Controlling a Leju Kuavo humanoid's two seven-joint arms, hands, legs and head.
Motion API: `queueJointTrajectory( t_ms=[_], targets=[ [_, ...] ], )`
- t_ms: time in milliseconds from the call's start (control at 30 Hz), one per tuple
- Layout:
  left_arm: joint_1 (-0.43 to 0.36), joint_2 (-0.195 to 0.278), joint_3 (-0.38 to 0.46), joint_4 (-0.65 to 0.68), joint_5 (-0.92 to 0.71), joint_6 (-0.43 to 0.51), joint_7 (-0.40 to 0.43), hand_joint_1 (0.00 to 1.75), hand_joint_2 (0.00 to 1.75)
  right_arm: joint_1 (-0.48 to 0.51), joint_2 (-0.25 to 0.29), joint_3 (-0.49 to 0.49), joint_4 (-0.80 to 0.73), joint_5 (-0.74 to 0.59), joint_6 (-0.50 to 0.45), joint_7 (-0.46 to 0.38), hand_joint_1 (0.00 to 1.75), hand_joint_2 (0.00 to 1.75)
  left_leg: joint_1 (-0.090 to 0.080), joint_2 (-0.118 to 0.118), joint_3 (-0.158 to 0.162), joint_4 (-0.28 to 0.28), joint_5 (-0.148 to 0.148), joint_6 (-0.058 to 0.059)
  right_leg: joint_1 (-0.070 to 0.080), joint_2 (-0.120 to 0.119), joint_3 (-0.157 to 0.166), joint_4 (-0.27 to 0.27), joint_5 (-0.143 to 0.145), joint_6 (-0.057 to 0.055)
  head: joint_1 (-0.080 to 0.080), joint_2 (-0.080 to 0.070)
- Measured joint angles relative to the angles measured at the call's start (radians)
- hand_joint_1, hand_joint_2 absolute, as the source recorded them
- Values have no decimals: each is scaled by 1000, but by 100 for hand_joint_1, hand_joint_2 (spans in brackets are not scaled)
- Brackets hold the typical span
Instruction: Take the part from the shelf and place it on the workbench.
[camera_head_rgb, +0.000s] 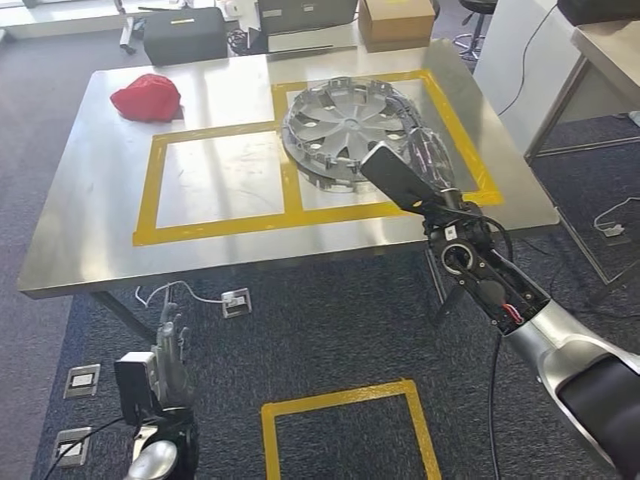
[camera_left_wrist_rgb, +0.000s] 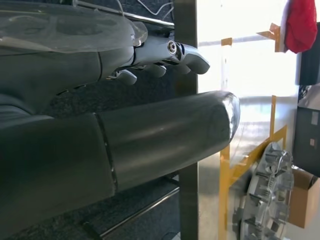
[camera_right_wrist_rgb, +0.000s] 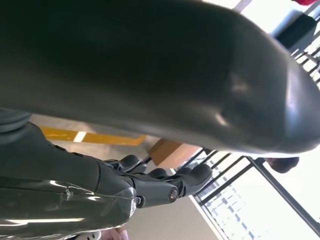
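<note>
The part, a silver wheel cover (camera_head_rgb: 340, 125), lies flat on the steel workbench (camera_head_rgb: 90, 200) inside the right yellow-taped square; the left wrist view catches it edge-on (camera_left_wrist_rgb: 266, 200). My right hand (camera_head_rgb: 432, 165) reaches over the bench at the cover's right rim. In the right wrist view this hand (camera_right_wrist_rgb: 151, 185) has its fingers stretched out apart from the thumb, with nothing between them. My left hand (camera_head_rgb: 172, 345) hangs low in front of the bench. Its fingers (camera_left_wrist_rgb: 181, 55) are straight and hold nothing.
A red cloth (camera_head_rgb: 147, 97) lies on the bench's far left corner. Behind the bench stand a black case (camera_head_rgb: 185, 35) and a cardboard box (camera_head_rgb: 396, 20). Another table (camera_head_rgb: 604, 40) stands at the right. A yellow floor square (camera_head_rgb: 343, 430) and floor sockets (camera_head_rgb: 81, 380) lie before me.
</note>
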Motion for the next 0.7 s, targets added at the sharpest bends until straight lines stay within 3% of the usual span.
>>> queueJointTrajectory(
  t_ms=[67,133,233,300,400,433,467,500,567,633,700],
  targets=[
    [-1,0,0,0,0,0,-1,0,0,0,0,0,0,0,0,0,0,0,-3,-2,97,-144,48,14,1,1,-14,0,14,4,-3,0],
    [-3,0,0,-1,0,0,-4,0,0,0,0,-1,-1,0,-1,1,0,0,-10,-4,163,-254,63,28,0,0,-22,-3,29,14,-1,0],
    [-2,0,0,-1,0,0,-7,0,0,1,1,0,-1,0,-1,3,0,0,-15,-3,164,-289,82,41,-3,1,-28,-14,48,34,-1,0],
    [-3,-2,0,-1,0,0,-7,0,0,1,1,-1,-1,0,-1,4,0,0,-9,2,153,-302,103,53,-2,2,-47,24,2,43,4,0],
    [-2,-2,0,-1,0,0,-7,0,0,3,1,-1,-1,0,-1,5,0,0,-7,5,123,-304,130,62,-3,1,-99,220,-137,52,20,0],
    [-1,-2,0,-1,0,-1,-7,0,0,4,1,-1,-1,0,-1,5,0,0,-7,6,111,-303,138,61,-3,1,-106,275,-155,55,24,0],
    [-1,-2,0,0,0,-1,-7,0,0,5,1,-1,-1,0,-2,6,0,0,-6,6,98,-301,147,60,-5,1,-97,297,-149,58,27,0],
    [-1,-2,0,0,0,-2,-7,0,0,5,1,-1,-1,0,-2,8,0,0,-5,6,85,-298,155,57,-7,1,-72,281,-125,61,31,0],
    [-1,-2,0,-1,0,-2,-7,0,0,5,1,-1,-2,0,-2,10,0,0,-4,6,60,-288,169,48,-11,0,20,158,-79,65,39,0],
    [-1,-2,0,-1,0,-3,-7,0,0,4,2,-2,-4,0,-3,10,0,0,-5,6,42,-279,182,37,-8,4,97,31,-79,61,46,0],
    [-2,-2,0,-1,1,-3,-7,0,0,5,2,-3,-6,0,-4,11,0,0,-7,5,34,-279,201,27,-3,7,109,-6,-84,49,45,0]
  ],
)
